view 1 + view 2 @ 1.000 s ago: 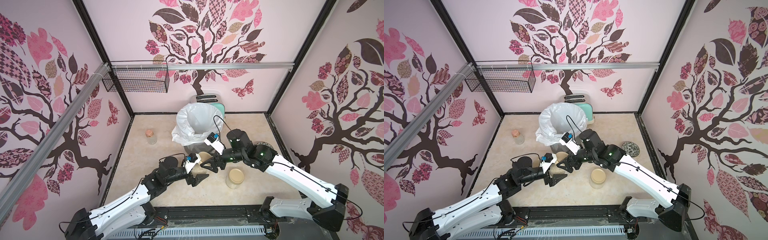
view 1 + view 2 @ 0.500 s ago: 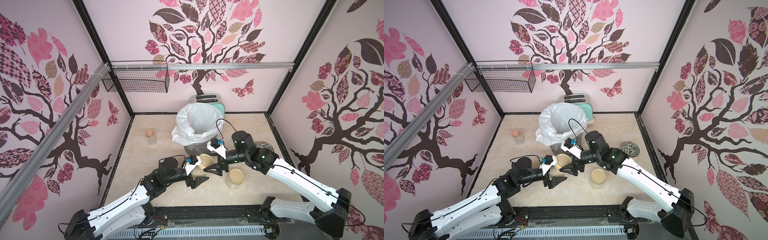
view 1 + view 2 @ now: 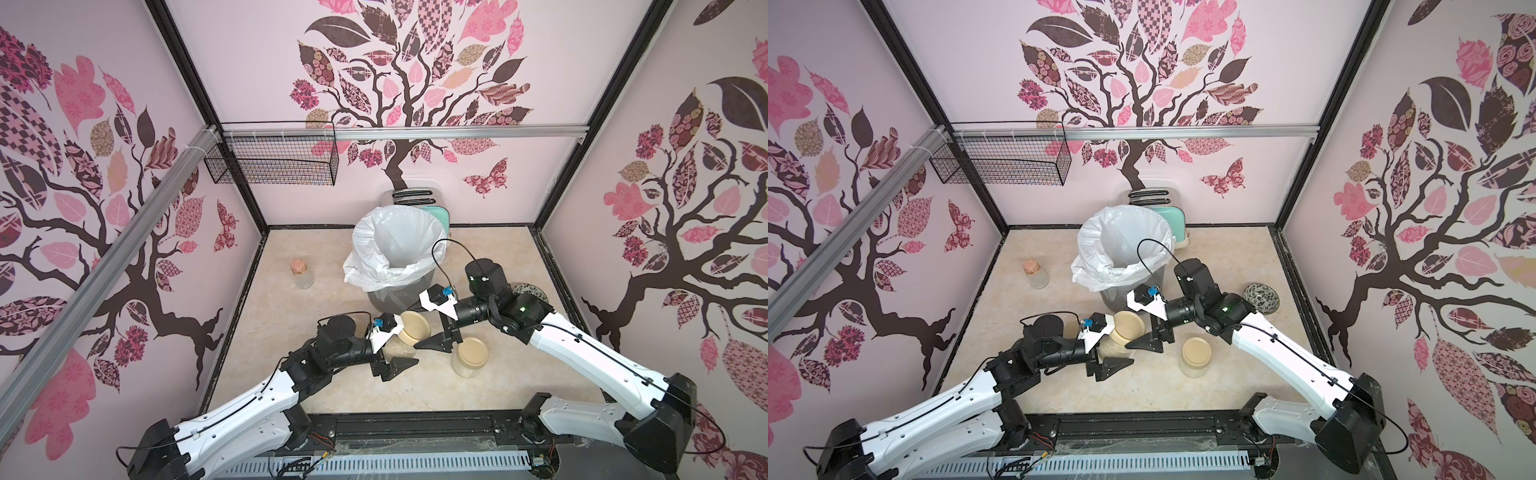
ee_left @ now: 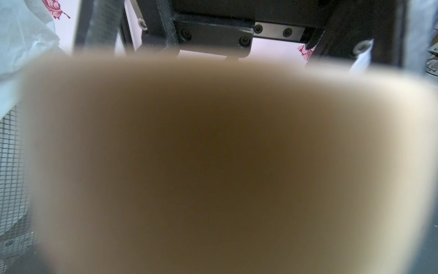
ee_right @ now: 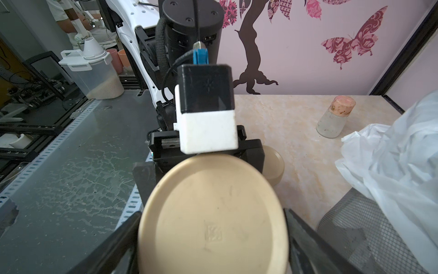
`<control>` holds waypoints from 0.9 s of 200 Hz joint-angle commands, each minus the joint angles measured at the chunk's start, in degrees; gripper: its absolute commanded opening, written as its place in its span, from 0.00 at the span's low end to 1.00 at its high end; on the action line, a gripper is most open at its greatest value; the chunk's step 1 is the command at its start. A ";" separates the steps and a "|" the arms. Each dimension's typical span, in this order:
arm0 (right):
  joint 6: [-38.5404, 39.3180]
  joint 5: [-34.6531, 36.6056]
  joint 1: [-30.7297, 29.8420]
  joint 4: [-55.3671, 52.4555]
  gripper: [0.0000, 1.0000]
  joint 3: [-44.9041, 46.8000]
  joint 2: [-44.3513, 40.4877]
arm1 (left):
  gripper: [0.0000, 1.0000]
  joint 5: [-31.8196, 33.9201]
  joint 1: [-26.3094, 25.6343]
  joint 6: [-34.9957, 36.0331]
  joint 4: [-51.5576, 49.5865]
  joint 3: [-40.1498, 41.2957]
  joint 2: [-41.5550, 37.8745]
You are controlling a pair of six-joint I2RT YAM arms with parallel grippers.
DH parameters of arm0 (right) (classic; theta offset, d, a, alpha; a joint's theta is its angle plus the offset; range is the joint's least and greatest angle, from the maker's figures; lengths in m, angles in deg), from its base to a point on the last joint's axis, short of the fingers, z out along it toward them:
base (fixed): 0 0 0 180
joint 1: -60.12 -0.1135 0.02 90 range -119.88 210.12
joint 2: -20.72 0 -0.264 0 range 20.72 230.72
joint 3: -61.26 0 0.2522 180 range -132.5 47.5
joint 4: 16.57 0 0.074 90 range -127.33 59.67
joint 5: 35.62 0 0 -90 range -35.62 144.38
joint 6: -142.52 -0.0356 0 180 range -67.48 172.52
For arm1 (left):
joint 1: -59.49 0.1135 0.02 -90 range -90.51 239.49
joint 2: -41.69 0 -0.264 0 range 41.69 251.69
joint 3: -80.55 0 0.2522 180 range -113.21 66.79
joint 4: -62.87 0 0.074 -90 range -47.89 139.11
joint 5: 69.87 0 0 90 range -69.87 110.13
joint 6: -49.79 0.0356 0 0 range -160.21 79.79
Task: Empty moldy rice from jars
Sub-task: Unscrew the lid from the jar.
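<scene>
Since a second back our right arm has turned and squared up on the held jar (image 3: pixel 1115 348), in front of the bin (image 3: pixel 384 297). Our right gripper (image 5: pixel 212 215) sits level, jaws spread either side of the beige lid (image 3: pixel 413 329). Our left gripper (image 3: pixel 1116 352) is clamped on the glass, jar tipped sideways, moldy rice (image 3: pixel 405 354) inside. A second jar (image 3: pixel 469 357) stands upright, also in front of the bin. The bin's mesh wall crowds one finger; there's open floor toward our base. We can't read the lid's small square stamp (image 5: pixel 214 233).

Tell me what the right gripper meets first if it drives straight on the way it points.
The beige lid of the jar in the left gripper. The right gripper has its jaws flanking it; contact unclear.
</scene>
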 commanded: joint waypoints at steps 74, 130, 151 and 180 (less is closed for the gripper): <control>-6.26 7.75 -0.75 0.13 1.00 1.91 -9.28 | 0.55 2.20 0.91 -2.22 8.37 -1.45 -1.35; -16.75 17.71 -0.77 -1.24 1.00 0.33 -11.26 | 0.55 2.56 1.09 -2.12 9.19 -1.37 -0.89; -24.04 18.10 -0.76 -1.38 0.99 -1.58 -10.40 | 0.55 2.64 1.26 -1.98 9.20 -1.33 -0.64; -32.79 17.93 -1.11 1.33 1.00 -2.17 -10.26 | 0.55 2.64 1.36 -1.98 9.42 -1.44 -0.16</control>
